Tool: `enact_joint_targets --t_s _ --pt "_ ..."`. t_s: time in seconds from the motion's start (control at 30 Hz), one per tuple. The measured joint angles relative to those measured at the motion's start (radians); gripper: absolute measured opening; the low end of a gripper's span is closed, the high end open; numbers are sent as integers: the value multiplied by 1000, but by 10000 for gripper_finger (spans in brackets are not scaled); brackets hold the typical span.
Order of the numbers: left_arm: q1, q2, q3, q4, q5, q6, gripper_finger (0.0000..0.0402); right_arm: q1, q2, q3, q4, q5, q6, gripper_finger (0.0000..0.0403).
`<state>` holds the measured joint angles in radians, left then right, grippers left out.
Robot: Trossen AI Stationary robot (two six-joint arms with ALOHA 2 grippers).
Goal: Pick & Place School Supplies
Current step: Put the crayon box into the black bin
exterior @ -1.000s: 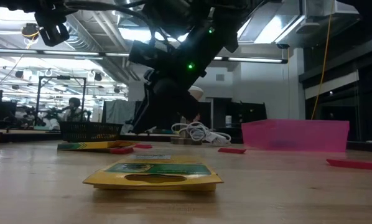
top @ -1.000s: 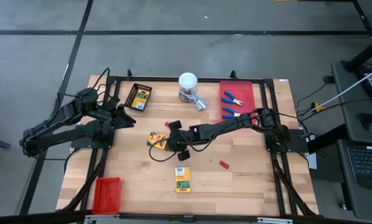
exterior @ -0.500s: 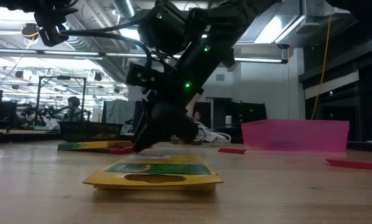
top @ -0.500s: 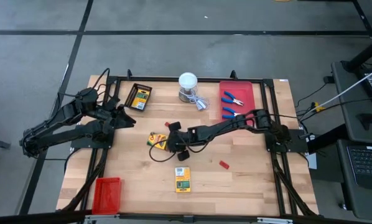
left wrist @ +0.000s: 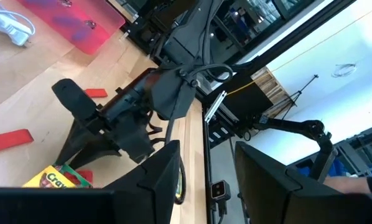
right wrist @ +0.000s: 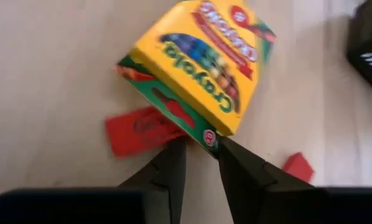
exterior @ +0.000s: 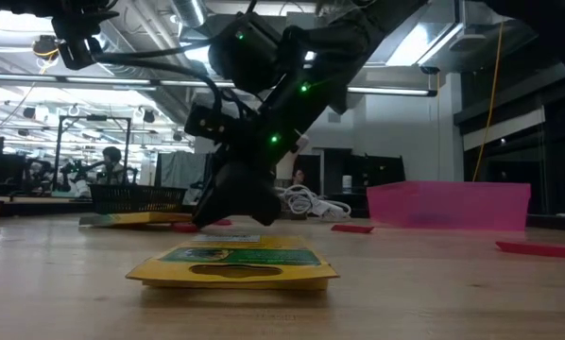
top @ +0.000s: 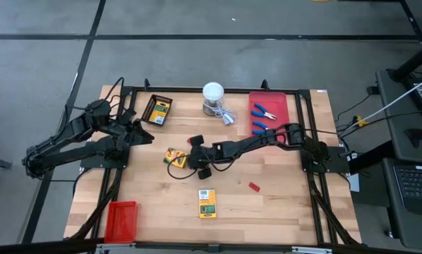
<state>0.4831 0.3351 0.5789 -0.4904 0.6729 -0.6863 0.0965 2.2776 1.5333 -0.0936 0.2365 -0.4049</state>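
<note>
While the left arm waits table-left: right arm's fingers low, pinching a crayon box corner.

Place: a robotics lab or workshop hall is showing.
Ceiling: exposed ducts and strip lights are running overhead.
Background: a person is sitting among benches and equipment.
Floor: bare grey concrete is surrounding the wooden tabletop.
Side: a laptop is sitting on a dark stand.

the right gripper hides part of the crayon box from above.
</note>
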Motion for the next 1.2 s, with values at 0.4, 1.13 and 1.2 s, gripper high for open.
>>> enact_joint_targets --t_s 0.4,1.13,1.2 --pt "0 0 0 0 1 -8 150 3 0 0 12 39 64 8" --pt "-5 12 159 -231 -134 341 150 145 -121 127 -129 89 344 1" --pt "-13 26 202 -360 -190 419 153 147 -140 126 -134 89 361 1"
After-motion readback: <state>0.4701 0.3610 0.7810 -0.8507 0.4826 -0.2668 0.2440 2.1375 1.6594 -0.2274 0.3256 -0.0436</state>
